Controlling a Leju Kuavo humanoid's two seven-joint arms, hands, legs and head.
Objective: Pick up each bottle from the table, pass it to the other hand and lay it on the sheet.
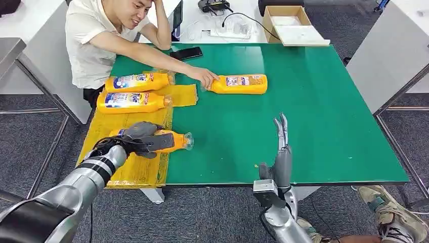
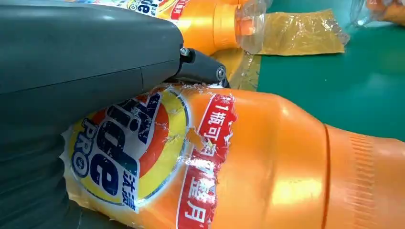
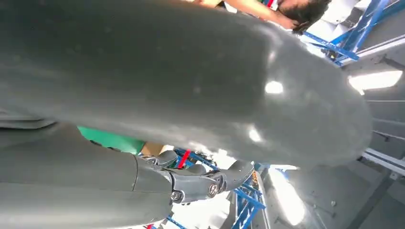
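My left hand (image 1: 137, 138) grips an orange detergent bottle (image 1: 174, 140) lying over the near part of the yellow sheet (image 1: 137, 169), its clear cap pointing right past the sheet's edge. Up close the bottle (image 2: 267, 162) fills the left wrist view under my hand (image 2: 71, 52). Two more orange bottles (image 1: 137, 81) (image 1: 131, 102) lie on the sheet farther back. Another bottle (image 1: 240, 84) lies on the green table (image 1: 313, 121), and a person's hand (image 1: 205, 77) touches its neck end. My right hand (image 1: 281, 152) stands upright at the table's near edge, fingers extended, holding nothing.
A person (image 1: 109, 35) sits at the far left of the table, arm stretched across it. A black phone (image 1: 186, 53) lies at the far edge. A cardboard box (image 1: 291, 23) stands beyond the table. Grey tables flank both sides.
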